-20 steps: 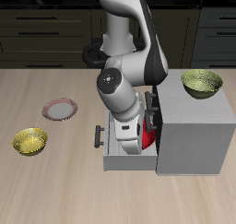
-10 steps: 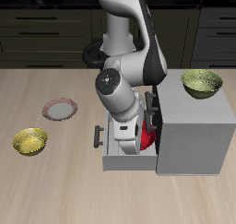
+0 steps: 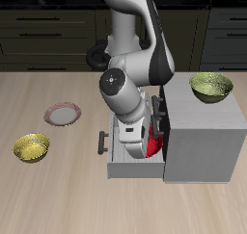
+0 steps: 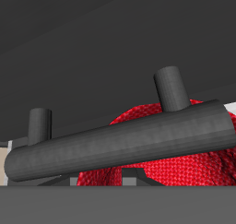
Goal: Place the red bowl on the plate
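We see the arm [image 3: 135, 69] sitting slightly higher now than in both earlier exterior pictures: its round grey joint housing shifts up and a touch toward the back of the table. The upward move falls in the last half second; between the two earlier pictures the housing shifts a little down and to the left. The wrist and gripper [image 3: 145, 142] rise with it but remain down inside the open drawer [image 3: 125, 163]. A bit more of the red bowl [image 3: 154, 144] shows beside the gripper body. We can't tell if the bowl itself lifts.
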Tool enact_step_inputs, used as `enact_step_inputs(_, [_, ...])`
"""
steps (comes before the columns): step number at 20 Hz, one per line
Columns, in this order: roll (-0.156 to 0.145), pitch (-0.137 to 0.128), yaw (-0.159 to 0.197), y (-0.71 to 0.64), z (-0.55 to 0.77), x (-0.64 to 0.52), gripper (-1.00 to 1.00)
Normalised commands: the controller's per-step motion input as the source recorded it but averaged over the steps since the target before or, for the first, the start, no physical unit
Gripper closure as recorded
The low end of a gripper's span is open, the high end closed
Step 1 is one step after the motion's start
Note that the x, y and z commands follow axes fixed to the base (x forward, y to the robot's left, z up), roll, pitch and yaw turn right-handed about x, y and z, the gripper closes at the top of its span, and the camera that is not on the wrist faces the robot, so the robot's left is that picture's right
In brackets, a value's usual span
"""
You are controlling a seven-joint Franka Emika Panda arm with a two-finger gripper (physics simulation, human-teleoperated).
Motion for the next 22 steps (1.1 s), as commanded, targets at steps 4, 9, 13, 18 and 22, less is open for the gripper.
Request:
enact_step_inputs(4, [0.001, 0.001, -0.005, 0.0, 0.06, -0.04, 1.0])
enact_step_inputs(9, [-0.011, 0.009, -0.003, -0.04, 0.01, -0.06, 1.0])
enact_step_inputs(13, [-0.022, -0.015, 0.001, -0.1, 0.1, -0.02, 1.0])
enact_step_inputs(18, [-0.032, -0.034, 0.008, -0.2, 0.19, -0.06, 1.0])
enact_step_inputs(22, [-0.039, -0.071, 0.02, -0.25, 0.33, -0.08, 1.0])
